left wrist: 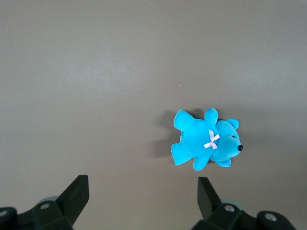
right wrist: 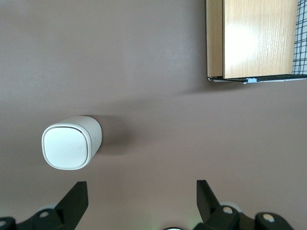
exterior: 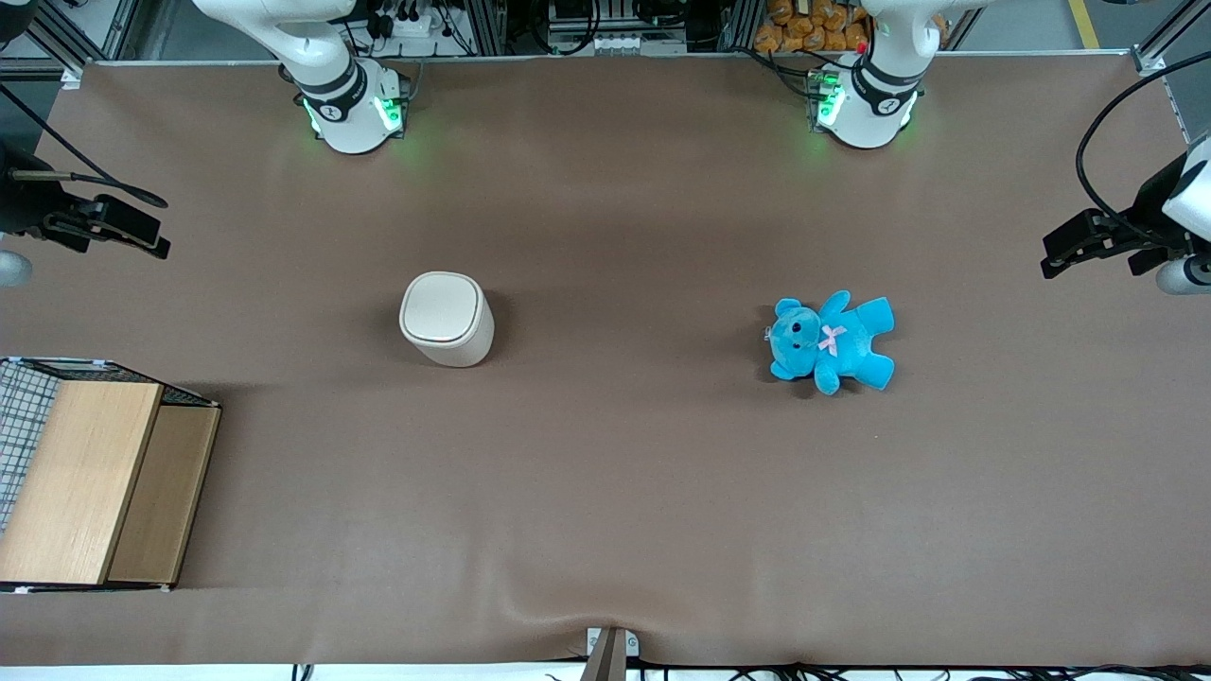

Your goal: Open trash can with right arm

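Note:
The trash can (exterior: 445,319) is a small cream-white bin standing upright on the brown table, its rounded-square lid down flat. It also shows in the right wrist view (right wrist: 69,143), lid shut. My right gripper (exterior: 142,232) hangs high above the table at the working arm's end, well apart from the can. In the right wrist view the gripper (right wrist: 140,194) is open and empty, with one black fingertip (right wrist: 76,194) showing near the can's image and bare table between the fingers.
A wooden box (exterior: 90,482) with a wire-mesh side stands near the front at the working arm's end, and shows in the right wrist view (right wrist: 254,38). A blue teddy (exterior: 833,342) lies toward the parked arm's end, also in the left wrist view (left wrist: 206,143).

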`<state>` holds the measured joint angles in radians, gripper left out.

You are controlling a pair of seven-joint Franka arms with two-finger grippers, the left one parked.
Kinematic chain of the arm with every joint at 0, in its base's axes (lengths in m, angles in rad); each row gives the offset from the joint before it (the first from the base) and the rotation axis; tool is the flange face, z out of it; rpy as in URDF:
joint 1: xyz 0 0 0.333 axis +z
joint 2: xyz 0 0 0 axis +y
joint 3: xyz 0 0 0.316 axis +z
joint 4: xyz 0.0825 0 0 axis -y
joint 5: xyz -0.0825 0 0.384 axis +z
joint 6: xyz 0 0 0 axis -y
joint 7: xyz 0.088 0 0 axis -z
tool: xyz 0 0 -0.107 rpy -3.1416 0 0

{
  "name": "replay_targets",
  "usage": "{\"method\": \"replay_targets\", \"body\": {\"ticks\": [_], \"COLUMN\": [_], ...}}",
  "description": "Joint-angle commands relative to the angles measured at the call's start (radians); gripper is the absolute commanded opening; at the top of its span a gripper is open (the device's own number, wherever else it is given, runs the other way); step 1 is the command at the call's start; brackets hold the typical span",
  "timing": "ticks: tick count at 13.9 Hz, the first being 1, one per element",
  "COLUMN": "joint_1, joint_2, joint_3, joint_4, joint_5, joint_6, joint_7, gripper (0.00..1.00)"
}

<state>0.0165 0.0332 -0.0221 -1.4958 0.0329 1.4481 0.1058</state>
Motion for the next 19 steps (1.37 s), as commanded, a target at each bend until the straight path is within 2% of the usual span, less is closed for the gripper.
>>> {"method": "replay_targets", "body": {"ticks": [1,14,15,17,19], "joint_1": [-0.020,0.007,0.007,0.008,0.010], "joint_2": [0.005,0.008,0.023,0.040,0.057], "joint_3": [0.016,0.037,0.041,0.048,0.048], "joint_4": [0.023,0.008,0.009,0.008,0.006], "joint_5": [-0.001,-0.001,0.005,0.059,0.068], "joint_6": [-0.008,-0.037,-0.034,-0.026,-0.026], "joint_7": [-0.001,0.006,0.008,0.012,0.031], "gripper": [1.00,1.00,1.00,1.00,1.00]}}
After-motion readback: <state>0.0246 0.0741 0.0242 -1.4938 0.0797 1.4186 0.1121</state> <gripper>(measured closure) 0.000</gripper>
